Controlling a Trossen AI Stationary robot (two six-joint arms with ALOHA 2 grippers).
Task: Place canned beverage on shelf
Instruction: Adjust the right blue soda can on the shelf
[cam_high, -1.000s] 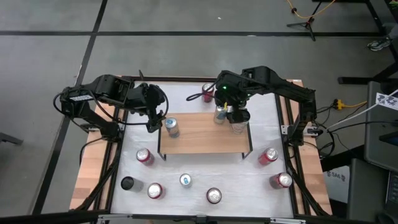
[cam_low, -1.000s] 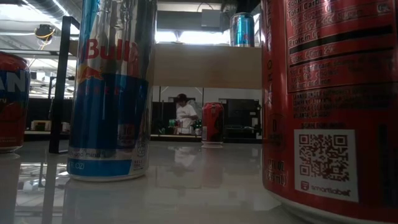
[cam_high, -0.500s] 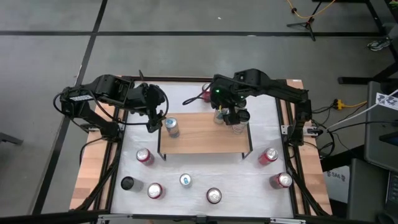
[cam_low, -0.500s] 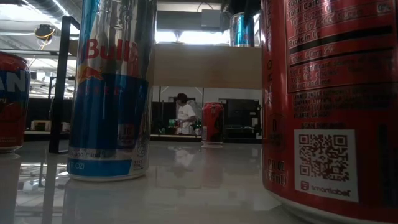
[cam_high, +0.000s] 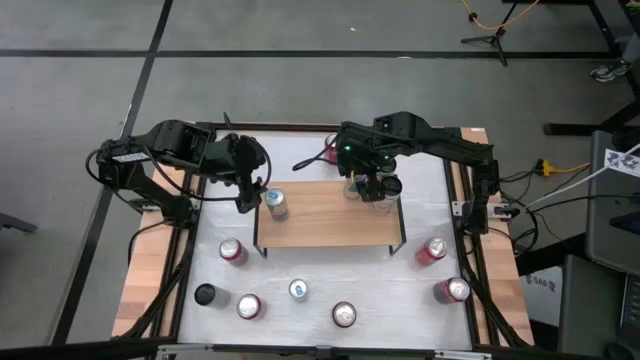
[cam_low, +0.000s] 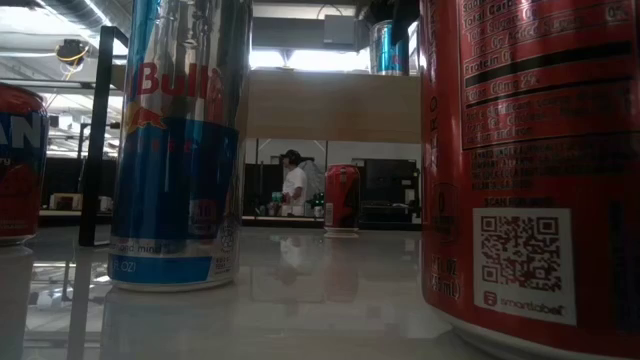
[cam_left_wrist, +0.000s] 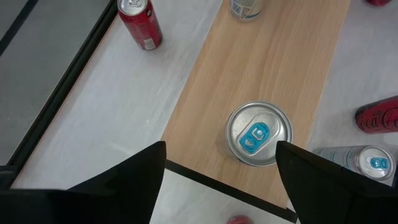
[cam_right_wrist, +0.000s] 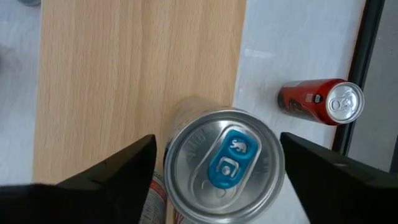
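White tabletop (cam_high: 320, 270) below, crowded with loose cans around the shelf (cam_high: 330, 225). Bringing the right gripper (cam_high: 372, 186) down over the board's right half, a little lower than a second ago, while narrowing its opening. Keeping the blue-tabbed can (cam_right_wrist: 221, 163) upright beneath that wrist, on the wood just inside the board's far edge. Gripped or freed: cannot tell, so not yet counting this can as placed.

Parking the left gripper (cam_high: 247, 200) at the left end, jaws apart and empty, above a can already standing on the shelf (cam_high: 277, 205).

Leaving plenty of bare wood in the middle. Watching a second silver can (cam_high: 353, 184) just beside the right gripper, and a red can (cam_high: 432, 250) on the table beyond the right legs.
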